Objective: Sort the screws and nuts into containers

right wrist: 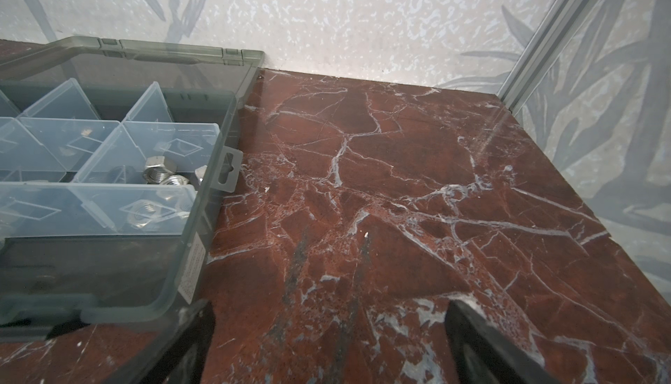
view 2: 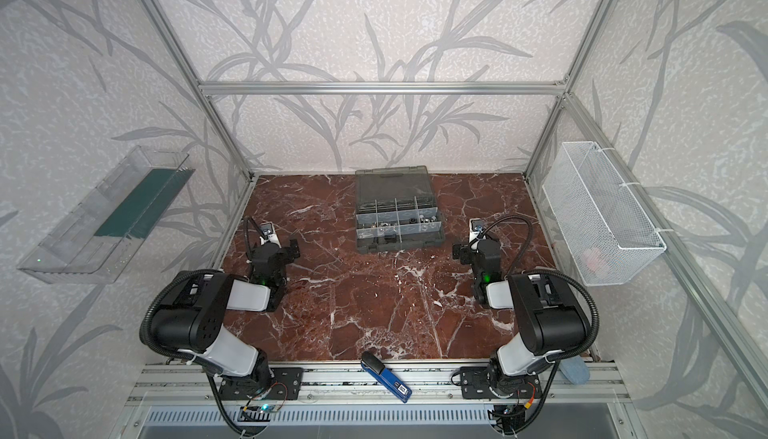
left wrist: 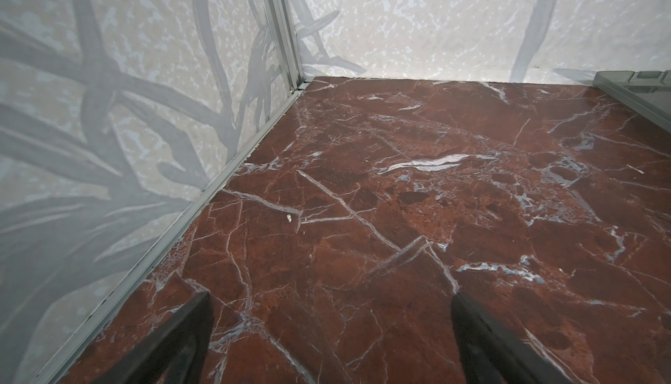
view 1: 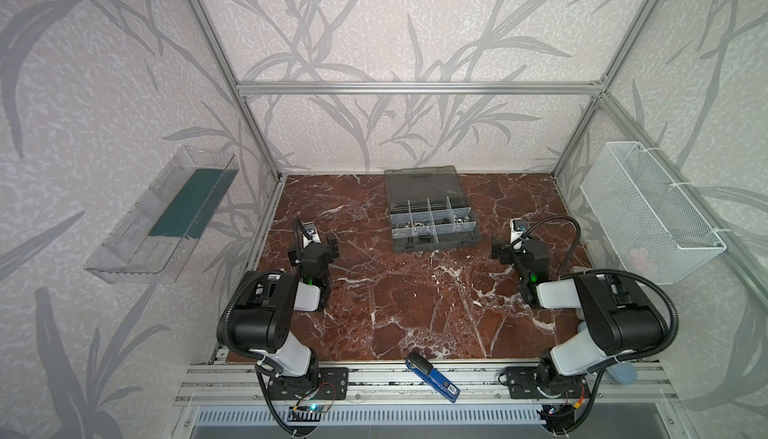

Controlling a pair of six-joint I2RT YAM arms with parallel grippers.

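Note:
A flat grey organiser case [view 1: 453, 242] [view 2: 415, 242] lies open at the back middle of the marble table, its smoky lid folded flat behind it. Pale dividers split it into the containers [right wrist: 109, 135]. Shiny silver nuts [right wrist: 159, 173] [view 1: 462, 221] sit in cells near its right side. I cannot make out the screws. My left gripper [view 1: 313, 249] [left wrist: 332, 295] hovers open and empty over bare marble, left of the case. My right gripper [view 1: 516, 248] [right wrist: 330, 304] is open and empty just beside the case's right front corner.
A white wire mesh basket [view 1: 648, 212] hangs on the right wall. On the left wall hangs a clear plastic tray [view 1: 162, 216]. A blue and black tool [view 1: 432, 378] lies on the front rail. Metal frame posts stand at the back corners.

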